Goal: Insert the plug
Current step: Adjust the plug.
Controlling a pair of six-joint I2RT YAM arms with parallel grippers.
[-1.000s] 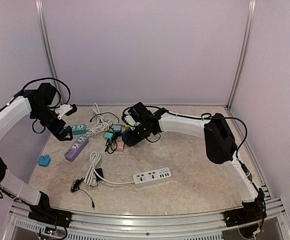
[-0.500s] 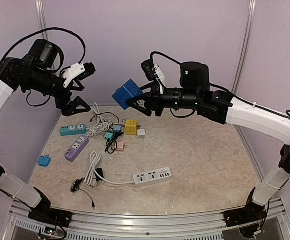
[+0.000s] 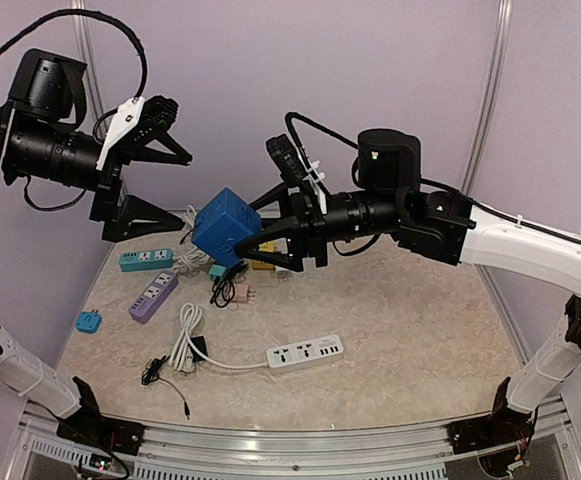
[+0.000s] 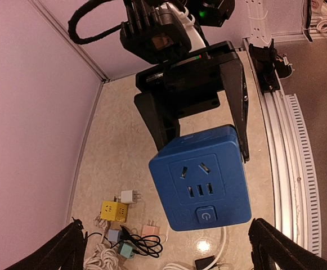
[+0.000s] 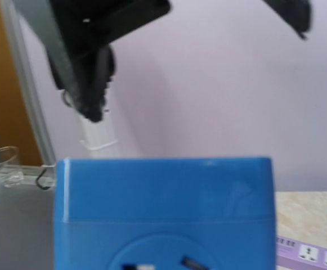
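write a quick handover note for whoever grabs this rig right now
Right pincer: shut on the blue cube socket, held in the air with its socket face toward the left arm.
Left pincer: open and empty, in the air facing the cube.
On the table: small plugs at the back left, white power strip near the front.
Done: socket grasped.
Left: no plug is held or inserted yet; pick one and push it in.
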